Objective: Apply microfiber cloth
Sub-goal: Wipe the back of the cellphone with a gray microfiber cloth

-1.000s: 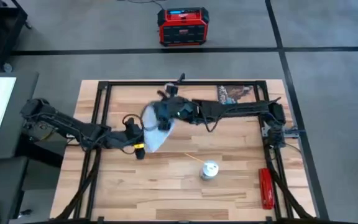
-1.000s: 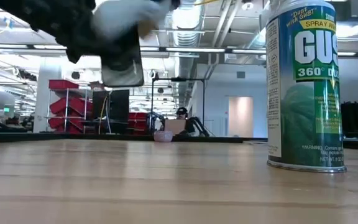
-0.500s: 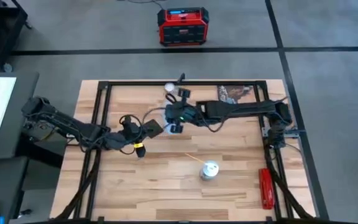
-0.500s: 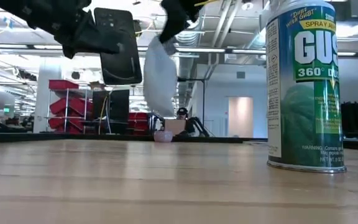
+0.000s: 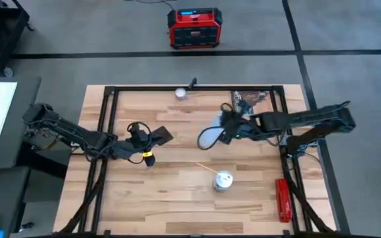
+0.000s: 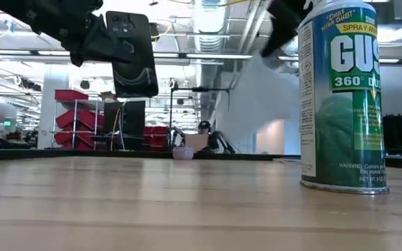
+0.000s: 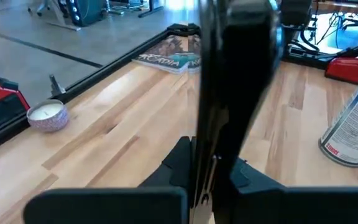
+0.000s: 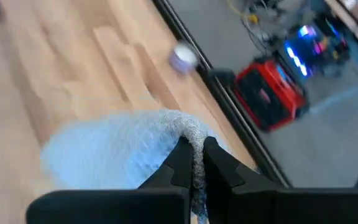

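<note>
The microfiber cloth (image 5: 209, 137) — soft, pale grey-blue, hanging limp — is dangling from the right gripper (image 8: 193, 151) fingers pinching it, having swung away from the glossy black phone (image 5: 162, 135) (which the left gripper (image 5: 144, 139) fingers are clamping above the tabletop (image 5: 177, 192)), so wiping looks paused.

A tall green spray can (image 6: 342, 94) stands on the wooden table (image 5: 177, 198). A red tool (image 5: 282, 199) lies near the table's right edge. A small white cup (image 5: 180, 93) sits at the far edge, and a picture card (image 5: 251, 98) lies nearby. A red box (image 5: 194, 28) sits on the floor.
</note>
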Tool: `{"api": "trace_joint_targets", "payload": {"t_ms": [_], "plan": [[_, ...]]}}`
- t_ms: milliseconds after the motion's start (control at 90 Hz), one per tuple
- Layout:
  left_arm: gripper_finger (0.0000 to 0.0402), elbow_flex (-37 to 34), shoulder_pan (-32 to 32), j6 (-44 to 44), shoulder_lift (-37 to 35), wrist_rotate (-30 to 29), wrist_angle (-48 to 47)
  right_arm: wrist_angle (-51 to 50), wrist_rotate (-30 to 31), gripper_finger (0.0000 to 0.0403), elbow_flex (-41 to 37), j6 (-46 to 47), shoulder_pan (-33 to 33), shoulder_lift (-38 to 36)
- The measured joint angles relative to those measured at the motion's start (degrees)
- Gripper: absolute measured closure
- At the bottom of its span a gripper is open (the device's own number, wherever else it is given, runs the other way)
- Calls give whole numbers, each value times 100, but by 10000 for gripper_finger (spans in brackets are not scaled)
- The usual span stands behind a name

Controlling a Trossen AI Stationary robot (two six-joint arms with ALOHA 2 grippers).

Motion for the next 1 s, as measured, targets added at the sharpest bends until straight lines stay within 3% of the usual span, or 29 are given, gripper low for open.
{"api": "trace_joint_targets", "payload": {"t_ms": [378, 533, 656, 822, 1000], "plan": [[399, -2, 292, 145, 0, 31, 83, 143, -366, 403, -1202, 1299, 168, -223], [399, -2, 368, 205, 0, 38, 69, 1152, -871, 403, -2046, 2095, 474, -220], [399, -2, 407, 175, 0, 37, -50, 1950, -753, 403, -2510, 2460, 727, -216], [399, -2, 415, 104, 0, 37, -50, 2400, -432, 403, -2456, 1906, 684, -216], [399, -2, 415, 72, 0, 31, 108, 2861, -164, 403, -1930, 560, 595, -419]]}}
